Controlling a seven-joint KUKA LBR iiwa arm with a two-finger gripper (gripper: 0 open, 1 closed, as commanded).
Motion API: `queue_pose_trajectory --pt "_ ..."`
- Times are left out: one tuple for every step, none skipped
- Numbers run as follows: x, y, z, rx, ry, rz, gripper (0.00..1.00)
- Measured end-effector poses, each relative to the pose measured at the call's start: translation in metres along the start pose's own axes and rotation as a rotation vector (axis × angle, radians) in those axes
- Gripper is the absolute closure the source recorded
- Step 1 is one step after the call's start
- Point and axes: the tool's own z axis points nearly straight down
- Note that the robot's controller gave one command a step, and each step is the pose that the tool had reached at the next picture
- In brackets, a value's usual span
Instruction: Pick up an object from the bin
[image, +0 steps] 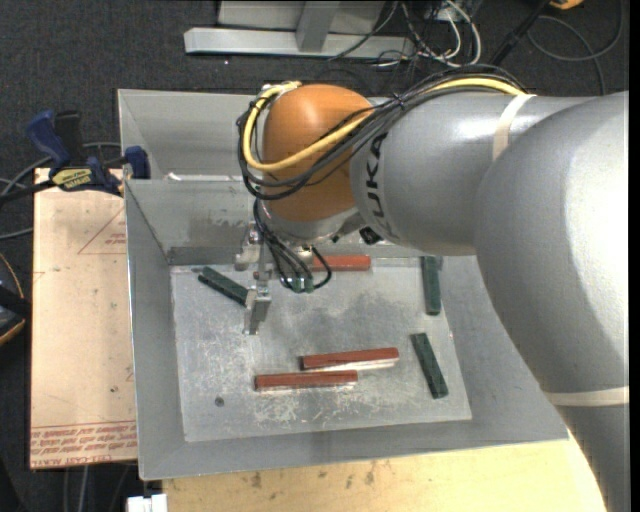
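The end effector (257, 310) hangs low over the far-left of the bin (210, 385). The closest thing is a dark green stick (222, 284) just to its left, with its long axis slanting far-left to near-right. Honestly can't tell if the end effector is apart or together. The stick looks flat, rigid and matte, and the bin floor is scuffed grey metal.

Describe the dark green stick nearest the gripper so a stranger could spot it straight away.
Look into the grey bin, at the far left corner of its floor, just left of the gripper. A dark green stick lies slanted there. The other two green sticks lie at the right side, and the remaining sticks are red-brown.
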Motion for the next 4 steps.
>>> queue_pose_trajectory --pt "-0.002 -0.001 -0.005 -0.001 -0.008 0.002 0.00" --pt "-0.026 -0.009 0.073 -0.007 -0.031 -0.076 1.00" --pt "-0.026 -0.009 0.073 -0.007 -0.031 -0.077 1.00" --pt "-0.022 -0.021 -0.078 -0.001 -0.013 -0.076 1.00"
